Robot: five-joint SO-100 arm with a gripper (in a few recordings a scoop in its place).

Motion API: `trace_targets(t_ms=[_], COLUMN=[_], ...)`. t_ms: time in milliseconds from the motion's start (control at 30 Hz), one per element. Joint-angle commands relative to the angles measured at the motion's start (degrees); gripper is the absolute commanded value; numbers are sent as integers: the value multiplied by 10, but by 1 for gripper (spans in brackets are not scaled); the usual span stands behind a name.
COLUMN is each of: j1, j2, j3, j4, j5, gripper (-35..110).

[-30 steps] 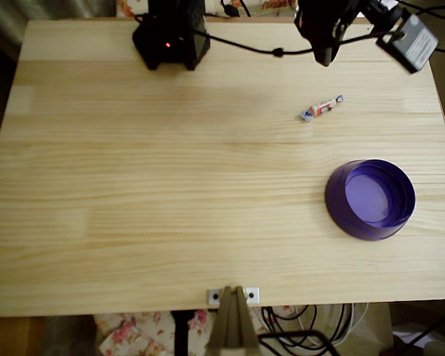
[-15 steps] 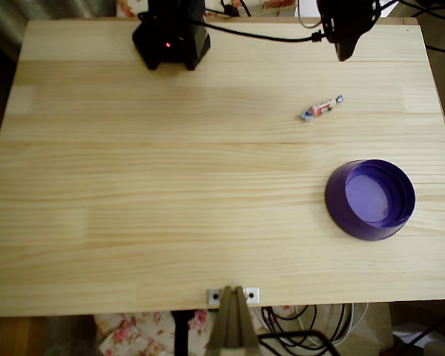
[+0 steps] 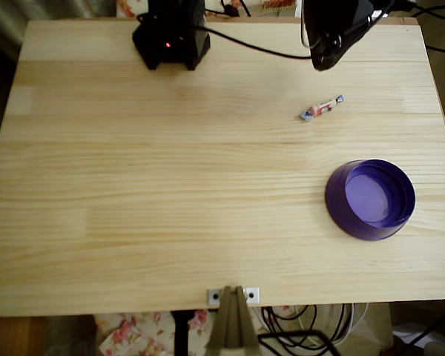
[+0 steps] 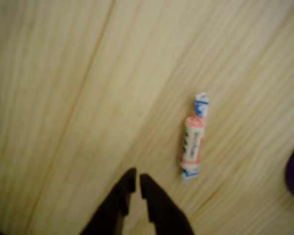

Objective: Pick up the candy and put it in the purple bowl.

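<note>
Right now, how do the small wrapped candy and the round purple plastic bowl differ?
The white-and-red wrapped candy is tiny and elongated; the dark purple plastic bowl is round and far larger. The candy lies flat with twisted bluish ends; the bowl sits upright and open, nothing inside. Both rest apart on the wooden table, untouched by the gripper.

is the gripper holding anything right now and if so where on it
Nothing is held. The gripper has its fingers nearly together with nothing between them, and the candy lies apart on the table.

Pale wood-plank bench point(image 3: 170, 193). On it: candy point(image 3: 321, 108) toward the far right, purple bowl point(image 3: 370, 199) nearer the front right, well apart; black arm base point(image 3: 171, 41) at the far edge.
</note>
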Motion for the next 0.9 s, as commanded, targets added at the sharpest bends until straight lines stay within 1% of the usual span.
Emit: trace_targets(t_ms=[0, 133, 233, 400, 500, 567, 867], j1=[-2, 11, 25, 25, 34, 37, 64], j2=[32, 113, 144, 70, 28, 21, -16], j3=[-65, -15, 8, -59, -88, -91, -95], j4=[18, -11, -37, -20, -2, -5, -22], j5=[-44, -66, -28, -3, 3, 5, -25], gripper=[0, 0, 0, 0, 6, 7, 9])
